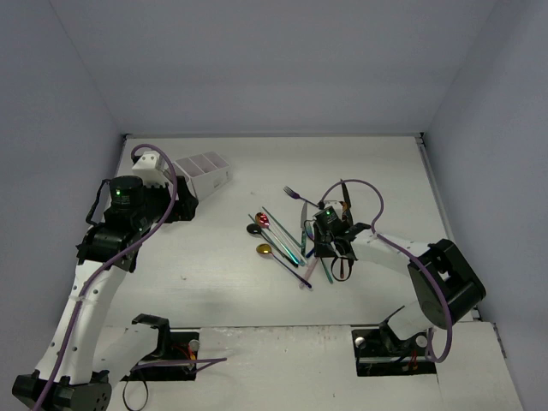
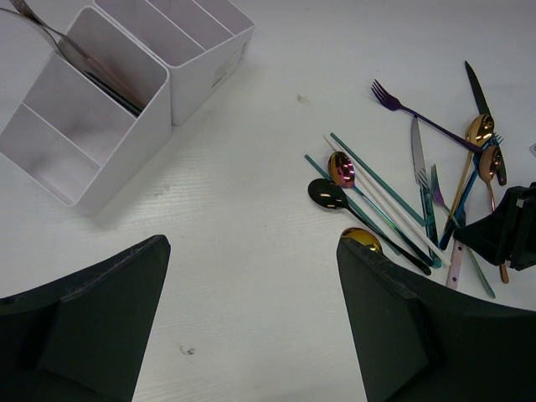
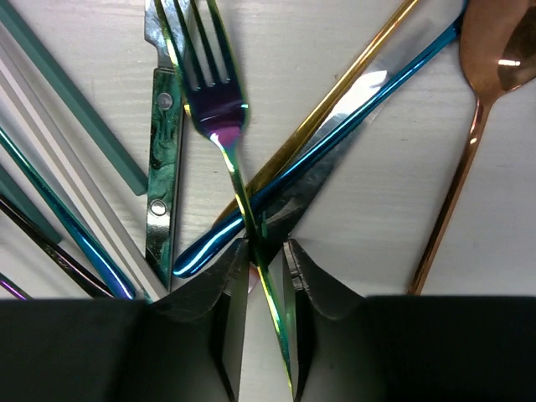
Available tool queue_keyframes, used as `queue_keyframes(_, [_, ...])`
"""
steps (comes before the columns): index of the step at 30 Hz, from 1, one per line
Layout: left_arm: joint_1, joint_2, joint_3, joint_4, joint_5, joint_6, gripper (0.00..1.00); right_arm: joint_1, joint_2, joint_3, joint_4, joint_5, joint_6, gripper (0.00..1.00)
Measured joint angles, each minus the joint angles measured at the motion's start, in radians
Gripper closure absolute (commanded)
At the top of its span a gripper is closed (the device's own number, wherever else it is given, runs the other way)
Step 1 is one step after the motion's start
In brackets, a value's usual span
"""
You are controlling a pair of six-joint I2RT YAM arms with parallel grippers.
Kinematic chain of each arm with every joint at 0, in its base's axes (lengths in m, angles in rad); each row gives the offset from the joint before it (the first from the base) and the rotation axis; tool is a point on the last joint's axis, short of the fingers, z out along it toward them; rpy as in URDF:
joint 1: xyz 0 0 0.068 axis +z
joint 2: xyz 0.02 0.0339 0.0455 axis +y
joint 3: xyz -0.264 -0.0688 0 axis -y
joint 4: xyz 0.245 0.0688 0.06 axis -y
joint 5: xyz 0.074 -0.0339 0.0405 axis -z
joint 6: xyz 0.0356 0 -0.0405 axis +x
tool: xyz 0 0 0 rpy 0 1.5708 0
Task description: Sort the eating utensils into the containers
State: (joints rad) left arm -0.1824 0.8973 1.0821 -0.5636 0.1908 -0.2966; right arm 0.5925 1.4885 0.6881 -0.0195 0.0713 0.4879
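Observation:
The utensils (image 1: 291,235) lie in a loose pile mid-table. My right gripper (image 3: 266,260) is down in the pile. Its jaws stand narrowly apart on either side of the handle of a rainbow fork (image 3: 213,92), which lies flat over a blue handle (image 3: 335,142) and a gold one. In the top view the right gripper (image 1: 330,248) sits on the pile's right side. My left gripper (image 2: 251,293) is wide open and empty above bare table, by the white caddy (image 2: 109,92). One caddy compartment holds a slim utensil (image 2: 84,59). The caddy (image 1: 201,171) stands at back left.
A purple fork (image 2: 410,109), a rainbow spoon (image 2: 341,167), a black spoon (image 2: 327,194) and a gold spoon (image 2: 360,239) lie on the pile's left side. A teal-handled knife (image 3: 163,167) and a copper spoon (image 3: 502,59) flank the right gripper. Grey walls enclose the table.

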Motion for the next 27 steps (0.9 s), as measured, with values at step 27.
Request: queue_keyframes(27, [-0.091, 0.059, 0.000, 0.030, 0.063, -0.081, 0.21, 0.168, -0.065, 0.153, -0.129, 0.069, -0.126, 1.00])
